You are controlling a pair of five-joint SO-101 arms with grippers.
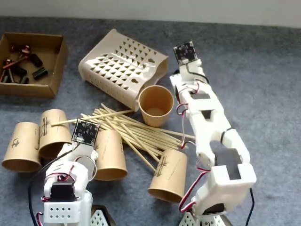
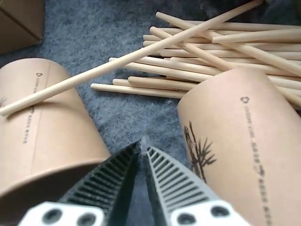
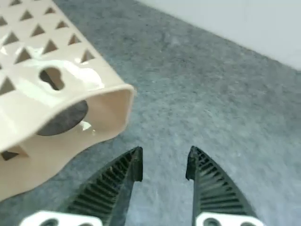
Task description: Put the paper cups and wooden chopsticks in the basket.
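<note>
The cream basket (image 1: 122, 66) lies tipped on its side at the back of the grey carpet. Several paper cups lie around a heap of wooden chopsticks (image 1: 136, 132). One cup (image 1: 156, 104) has its mouth turned up next to the basket. My left gripper (image 2: 143, 147) is shut and empty, low over the carpet between two lying cups (image 2: 47, 122) (image 2: 240, 141). A single chopstick (image 2: 94, 73) rests across one of those cups. My right gripper (image 3: 164, 162) is open and empty over bare carpet, beside the basket's corner (image 3: 113, 103).
A cardboard box (image 1: 30, 63) holding small dark parts sits at the back left. Two more cups (image 1: 21, 146) (image 1: 169, 174) lie at the front left and front middle. Bare carpet stretches to the right of the right arm (image 1: 211, 132).
</note>
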